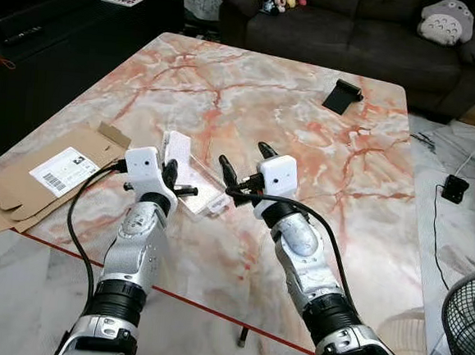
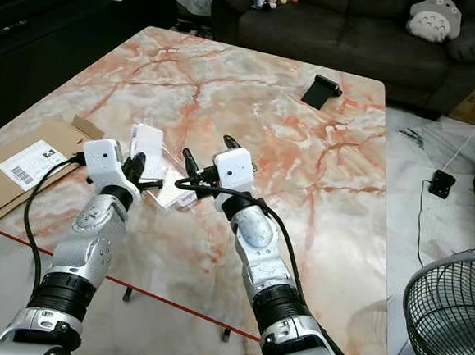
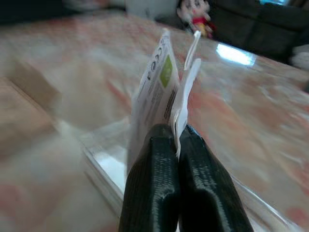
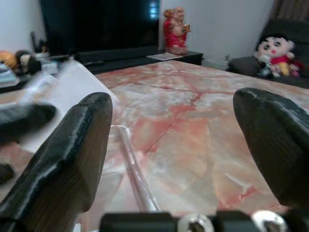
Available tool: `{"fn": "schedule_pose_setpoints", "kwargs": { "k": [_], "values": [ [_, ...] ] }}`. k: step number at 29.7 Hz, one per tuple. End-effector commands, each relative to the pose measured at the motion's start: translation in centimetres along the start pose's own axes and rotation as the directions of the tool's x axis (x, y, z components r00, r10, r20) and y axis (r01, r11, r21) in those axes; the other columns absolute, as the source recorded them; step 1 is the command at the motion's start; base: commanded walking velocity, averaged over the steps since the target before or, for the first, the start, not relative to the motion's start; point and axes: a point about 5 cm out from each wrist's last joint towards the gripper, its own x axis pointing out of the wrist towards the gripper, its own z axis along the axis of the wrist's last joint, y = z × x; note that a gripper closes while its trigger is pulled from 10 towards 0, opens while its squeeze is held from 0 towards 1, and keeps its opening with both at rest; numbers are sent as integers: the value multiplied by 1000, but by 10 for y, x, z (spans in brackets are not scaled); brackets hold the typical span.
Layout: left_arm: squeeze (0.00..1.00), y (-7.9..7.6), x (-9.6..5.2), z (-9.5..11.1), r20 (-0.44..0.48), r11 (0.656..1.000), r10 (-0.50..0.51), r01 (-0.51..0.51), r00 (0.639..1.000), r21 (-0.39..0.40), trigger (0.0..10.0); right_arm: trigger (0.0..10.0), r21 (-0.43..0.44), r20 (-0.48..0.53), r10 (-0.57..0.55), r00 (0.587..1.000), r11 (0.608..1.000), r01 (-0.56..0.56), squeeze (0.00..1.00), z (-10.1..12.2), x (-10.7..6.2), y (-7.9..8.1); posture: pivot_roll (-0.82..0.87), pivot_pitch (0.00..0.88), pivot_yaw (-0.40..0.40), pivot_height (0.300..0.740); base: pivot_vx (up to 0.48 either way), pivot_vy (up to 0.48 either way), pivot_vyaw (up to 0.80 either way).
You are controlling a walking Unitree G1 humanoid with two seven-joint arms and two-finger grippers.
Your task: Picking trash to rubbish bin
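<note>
The printed card insert of the clear plastic packaging (image 1: 190,176) is pinched between the closed fingers of the left gripper (image 3: 177,145) and the plastic itself rests on the marble table (image 1: 309,109). The right gripper (image 1: 240,171) is held wide open just beside it, with nothing grasped. The grasp appears made; lifting and carrying to a bin are judged outstanding. Flattened cardboard (image 1: 31,184) lies at the left edge, a black phone stand (image 1: 342,95) farther off, and a sofa (image 1: 357,22) beyond.
</note>
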Motion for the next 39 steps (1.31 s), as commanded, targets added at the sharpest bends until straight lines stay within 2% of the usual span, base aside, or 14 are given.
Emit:
{"fn": "schedule_pose_setpoints", "kwargs": {
  "k": [1,2,3,7,9,10,14,17,21,23,27,30,34,39],
  "values": [
    [0,-1,0,16,100,992,-3,-10,995,129,7529,10000,10,34,-18,999,1000,17,0,9,5,-4,121,77,-19,740,0,0,0],
    [0,-3,1,24,157,976,-21,-14,987,219,10000,10000,4,33,-19,999,1000,19,0,10,5,-5,121,80,-17,740,0,0,0],
    [0,-3,1,26,178,969,-25,-20,984,246,10000,10000,4,32,-24,999,1000,24,0,9,5,-6,121,80,-17,740,0,0,0],
    [0,-3,0,27,180,968,-23,-23,983,251,10000,10000,3,32,-24,999,1000,24,0,9,5,-6,121,80,-17,740,0,0,0],
    [0,0,0,29,208,936,-39,-37,977,349,10000,10000,8,43,-108,993,994,107,0,12,5,-20,126,88,-18,740,0,0,0],
    [0,0,0,29,208,936,-39,-37,977,349,10000,10000,8,43,-108,993,994,107,0,12,5,-20,126,88,-18,740,0,0,0],
    [0,9,-1,34,266,901,-42,-78,963,426,10000,10000,10,60,-177,982,984,177,0,16,3,-39,126,91,-15,740,0,0,0],
    [0,14,-1,38,293,894,-22,-112,956,434,10000,10000,-20,52,-195,979,980,196,0,15,0,-47,134,92,-13,740,0,0,0],
    [0,20,-1,40,300,887,-19,-122,954,444,10000,10000,-11,49,-253,966,967,254,0,15,-4,-61,129,96,-11,740,0,0,0],
    [0,21,-2,39,299,887,-16,-125,954,445,10000,10000,0,49,-263,964,965,263,0,14,-5,-64,128,97,-11,740,0,0,0],
    [0,21,-5,34,293,883,-22,-118,956,454,10000,10000,-43,29,-238,971,970,239,0,9,-9,-65,134,102,-9,740,0,0,0],
    [0,21,-7,32,286,890,-28,-106,958,443,10000,10000,-25,26,-274,961,961,275,0,8,-11,-73,130,102,-3,740,0,0,0],
    [0,17,-7,29,274,898,-37,-89,961,431,10000,10000,-27,28,-265,964,964,266,0,8,-11,-71,125,97,-2,740,0,0,0],
    [0,2,-6,29,286,909,-71,-55,956,412,10000,10000,2,37,-240,970,971,241,0,7,-8,-60,121,84,1,740,0,0,0]
  ]
}}
